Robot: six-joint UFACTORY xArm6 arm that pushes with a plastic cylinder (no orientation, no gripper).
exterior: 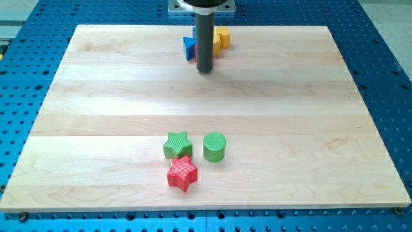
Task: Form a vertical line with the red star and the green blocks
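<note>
Wooden board (96,96), no writing legible. Your rod carries no gripper; my tip (204,69) rests near the view's top, holding nothing, just beside a blue block (188,48) and yellow block (222,38). Well apart, near the bottom: green star (177,145) touching red star (182,173) below it, green cylinder (214,146) just right.

Probably lab: blue perforated bench (380,77).
</note>
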